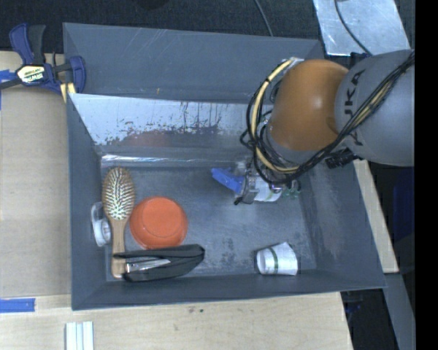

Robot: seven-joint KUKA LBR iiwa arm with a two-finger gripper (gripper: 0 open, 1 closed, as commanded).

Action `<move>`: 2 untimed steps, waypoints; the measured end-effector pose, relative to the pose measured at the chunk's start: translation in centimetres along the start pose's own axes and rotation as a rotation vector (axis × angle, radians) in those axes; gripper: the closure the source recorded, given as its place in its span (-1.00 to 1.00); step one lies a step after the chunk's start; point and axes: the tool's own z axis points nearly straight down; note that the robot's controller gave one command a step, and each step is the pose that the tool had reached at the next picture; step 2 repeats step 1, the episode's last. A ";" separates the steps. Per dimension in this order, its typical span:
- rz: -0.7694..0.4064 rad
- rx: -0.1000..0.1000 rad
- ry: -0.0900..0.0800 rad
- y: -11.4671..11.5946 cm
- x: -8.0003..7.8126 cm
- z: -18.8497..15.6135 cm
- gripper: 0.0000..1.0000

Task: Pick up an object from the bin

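Blue and small, a wedge-shaped scrap (224,178) sits on the bin (204,71) floor close under the far wall, a little right of the middle. It is right at the tip of the gripper (247,187), which hangs below the arm's orange cover (306,104). Whether the claw is open, closed or already pinching the blue piece cannot be told from this angle, because the wrist and its cables hide the join.

Judged by its look, the blue piece is light, thin and probably plastic or foam. It would weigh next to nothing and could slip or flip out of a loose pinch. The thicker end nearest the gripper seems the safer place to take hold, with the claw set squarely across it rather than on the pointed tip.

Well apart, along the left wall, lies a wooden hairbrush (119,208) with a small clear round thing (100,229) beside it. An orange bowl-like dome (159,222) touches the brush. A black stapler (164,262) lies along the near wall by the left corner. A white paper cup (277,259) lies on its side near the near wall, towards the right.
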 end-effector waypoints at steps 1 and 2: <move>0.000 0.000 -0.011 0.0 -0.4 -3.5 1.00; 0.000 0.000 -0.011 0.0 -0.4 -3.5 1.00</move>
